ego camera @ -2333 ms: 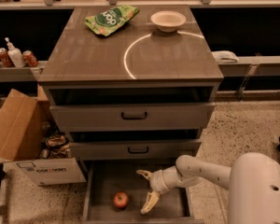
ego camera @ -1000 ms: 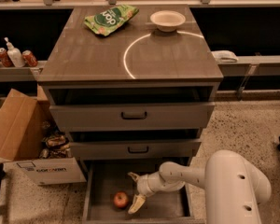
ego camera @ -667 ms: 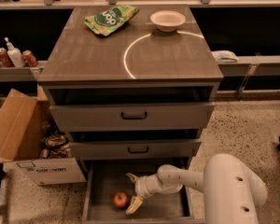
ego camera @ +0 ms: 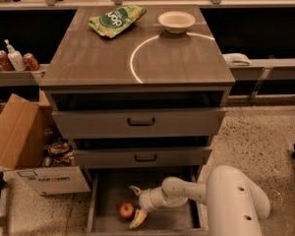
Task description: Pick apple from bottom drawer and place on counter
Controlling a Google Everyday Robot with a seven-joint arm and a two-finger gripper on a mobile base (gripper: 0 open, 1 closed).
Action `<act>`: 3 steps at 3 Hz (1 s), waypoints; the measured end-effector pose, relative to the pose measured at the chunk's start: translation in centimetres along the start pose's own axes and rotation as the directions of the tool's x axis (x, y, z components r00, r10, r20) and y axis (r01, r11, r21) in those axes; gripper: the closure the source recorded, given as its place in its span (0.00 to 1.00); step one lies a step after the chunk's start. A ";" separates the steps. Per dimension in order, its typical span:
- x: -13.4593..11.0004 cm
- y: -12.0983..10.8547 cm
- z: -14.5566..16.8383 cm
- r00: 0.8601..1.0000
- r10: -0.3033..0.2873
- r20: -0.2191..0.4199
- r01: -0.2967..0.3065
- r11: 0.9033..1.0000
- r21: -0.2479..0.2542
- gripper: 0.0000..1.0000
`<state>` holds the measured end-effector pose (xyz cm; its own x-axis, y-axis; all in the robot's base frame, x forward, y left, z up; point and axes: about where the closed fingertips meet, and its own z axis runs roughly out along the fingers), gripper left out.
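The apple [ego camera: 127, 210], small and red, lies on the floor of the open bottom drawer [ego camera: 108, 191], left of middle. My gripper [ego camera: 137, 206] reaches into the drawer from the right on the white arm [ego camera: 191, 191]. It is open, with one finger [ego camera: 136, 190] behind the apple and the other finger [ego camera: 138, 220] in front of it. The apple sits just left of the fingertips, between them but not clasped. The counter [ego camera: 98, 58], grey-brown with a white arc, is above the drawers.
A green chip bag [ego camera: 116, 19] and a white bowl [ego camera: 176, 20] rest at the back of the counter. An open cardboard box [ego camera: 29, 151] stands on the floor left of the cabinet. Cans and a bottle [ego camera: 14, 59] sit on the left ledge. The two upper drawers are slightly ajar.
My gripper has moved left across the drawer from the right side until its open fingers bracket the apple. The apple has stayed in place.
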<state>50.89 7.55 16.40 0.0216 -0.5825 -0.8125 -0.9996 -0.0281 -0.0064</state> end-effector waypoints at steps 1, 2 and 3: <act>0.8 -0.1 1.8 1.000 -0.001 -0.016 0.000 1.000 -0.023 0.00; 1.2 -0.2 2.8 0.999 -0.003 -0.035 0.002 0.999 -0.042 0.00; 1.8 -0.3 3.6 0.998 -0.012 -0.064 0.008 0.998 -0.056 0.19</act>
<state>51.11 9.42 12.90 0.0345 -0.6328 -0.7735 -0.9967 -0.0784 0.0196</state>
